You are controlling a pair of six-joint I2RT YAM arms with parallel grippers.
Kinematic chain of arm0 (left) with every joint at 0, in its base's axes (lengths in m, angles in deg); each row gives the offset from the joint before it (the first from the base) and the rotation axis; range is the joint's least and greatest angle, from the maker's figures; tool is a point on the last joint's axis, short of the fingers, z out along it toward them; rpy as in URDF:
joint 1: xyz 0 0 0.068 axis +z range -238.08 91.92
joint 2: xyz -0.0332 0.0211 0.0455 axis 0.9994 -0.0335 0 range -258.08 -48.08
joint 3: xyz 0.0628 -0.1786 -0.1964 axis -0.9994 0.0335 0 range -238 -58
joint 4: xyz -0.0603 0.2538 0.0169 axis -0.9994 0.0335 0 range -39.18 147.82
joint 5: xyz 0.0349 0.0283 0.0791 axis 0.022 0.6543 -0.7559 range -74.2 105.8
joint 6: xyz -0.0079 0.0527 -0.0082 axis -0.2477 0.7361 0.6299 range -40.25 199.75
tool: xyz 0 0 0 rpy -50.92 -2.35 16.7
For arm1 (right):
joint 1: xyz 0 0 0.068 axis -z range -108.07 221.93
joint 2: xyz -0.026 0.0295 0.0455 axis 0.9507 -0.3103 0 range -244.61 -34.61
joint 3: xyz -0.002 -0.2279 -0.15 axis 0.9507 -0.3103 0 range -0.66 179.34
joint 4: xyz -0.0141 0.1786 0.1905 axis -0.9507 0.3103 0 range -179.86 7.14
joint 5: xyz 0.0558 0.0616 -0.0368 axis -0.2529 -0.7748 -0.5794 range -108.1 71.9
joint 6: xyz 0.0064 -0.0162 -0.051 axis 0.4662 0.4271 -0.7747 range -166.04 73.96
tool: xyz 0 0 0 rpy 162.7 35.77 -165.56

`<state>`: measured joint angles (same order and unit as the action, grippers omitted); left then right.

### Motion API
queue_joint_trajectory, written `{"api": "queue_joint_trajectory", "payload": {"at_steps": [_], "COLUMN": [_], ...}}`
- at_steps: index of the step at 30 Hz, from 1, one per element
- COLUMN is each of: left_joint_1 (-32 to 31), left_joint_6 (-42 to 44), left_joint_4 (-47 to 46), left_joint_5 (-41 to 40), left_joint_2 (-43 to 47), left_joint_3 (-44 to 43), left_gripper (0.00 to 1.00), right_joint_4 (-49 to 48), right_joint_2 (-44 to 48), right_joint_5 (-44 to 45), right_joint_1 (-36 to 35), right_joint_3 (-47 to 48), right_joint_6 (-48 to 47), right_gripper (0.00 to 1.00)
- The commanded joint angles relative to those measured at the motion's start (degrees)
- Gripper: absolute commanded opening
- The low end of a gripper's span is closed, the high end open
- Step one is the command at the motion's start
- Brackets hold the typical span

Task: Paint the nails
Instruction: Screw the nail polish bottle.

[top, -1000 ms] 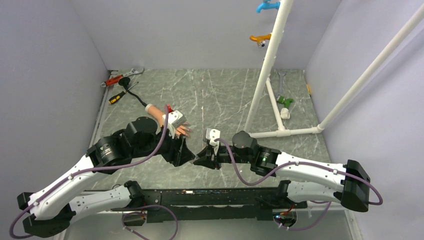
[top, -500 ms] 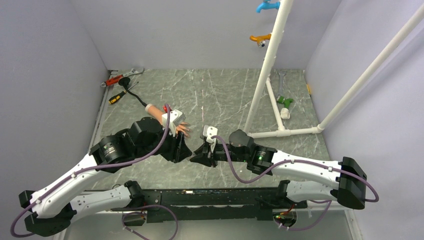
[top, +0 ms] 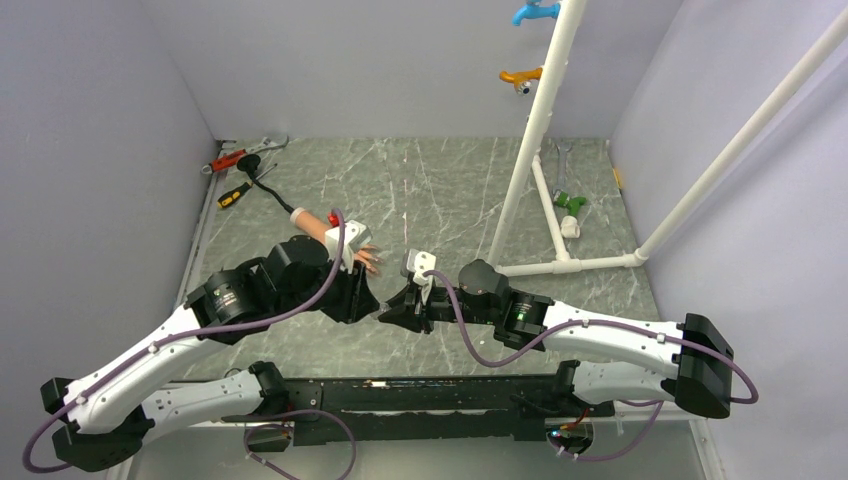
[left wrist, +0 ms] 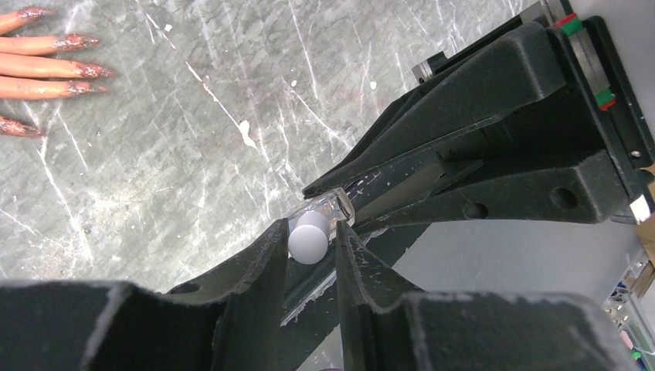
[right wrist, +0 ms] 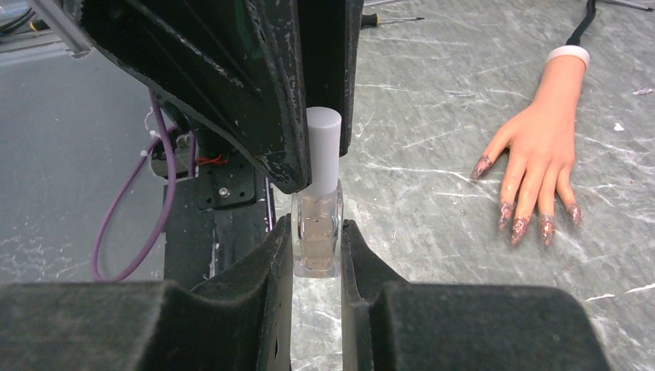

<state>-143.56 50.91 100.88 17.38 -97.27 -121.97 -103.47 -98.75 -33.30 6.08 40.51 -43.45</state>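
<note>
Pale lilac walls box in a grey, marble-veined desk (top: 450, 180). At its far left corner lie a red-handled wrench (top: 240, 153), a yellow-and-black screwdriver (top: 233, 196) and a black cable (top: 262, 180).

Right of these, nearer the middle, the mannequin hand (right wrist: 543, 139) lies palm down and flat on the desk, its white cuff toward the far left and its fingers spread toward the near right. The nails (right wrist: 519, 226) are reddish-pink and patchy, and they rest on the bare surface, near both tools but apart from them.

Just near of those fingertips the left tool (left wrist: 310, 233) reaches down over a white cap (right wrist: 324, 147). Its two fingers stand close on either side of the cap. One seems to touch it and the other is a sliver off, so I cannot tell whether it is gripped.

Below the cap is a small clear bottle (right wrist: 317, 236), upright. The right tool (right wrist: 317, 226) comes from the right and has its fingers pressed against the bottle's two sides, pinching it.

Farther right a white pipe frame (top: 535, 140) rises from the desk, with a blue fitting (top: 530, 13) and an orange fitting (top: 520, 76) high on it. A green piece (top: 570, 201) and a grey spanner (top: 560, 160) lie by its base.
</note>
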Motion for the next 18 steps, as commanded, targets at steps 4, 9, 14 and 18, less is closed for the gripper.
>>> {"api": "queue_joint_trajectory", "payload": {"at_steps": [4, 9, 14, 18], "left_joint_1": [-0.15, -0.17, -0.17, -0.16], "left_joint_6": [-0.95, -0.71, -0.07, 2.45], "left_joint_4": [-1.64, -1.87, -2.98, -3.52], "left_joint_5": [-0.66, -0.56, 0.13, 1.91], "left_joint_2": [-0.25, -0.55, -0.34, 0.03], "left_joint_3": [0.99, 1.06, 1.21, 0.95], "left_gripper": [0.32, 0.28, 0.20, 0.12], "right_joint_4": [-4.19, -4.24, -4.20, -3.89], "right_joint_2": [1.37, 1.28, 1.25, 1.16], "right_joint_5": [0.84, 0.69, 0.51, -0.39], "right_joint_1": [-0.20, -0.23, -0.24, -0.25], "right_joint_3": [1.92, 1.82, 1.68, 1.81], "right_joint_6": [0.06, 0.08, -0.11, -0.44], "right_gripper": [0.00, 0.00, 0.00, 0.00]}}
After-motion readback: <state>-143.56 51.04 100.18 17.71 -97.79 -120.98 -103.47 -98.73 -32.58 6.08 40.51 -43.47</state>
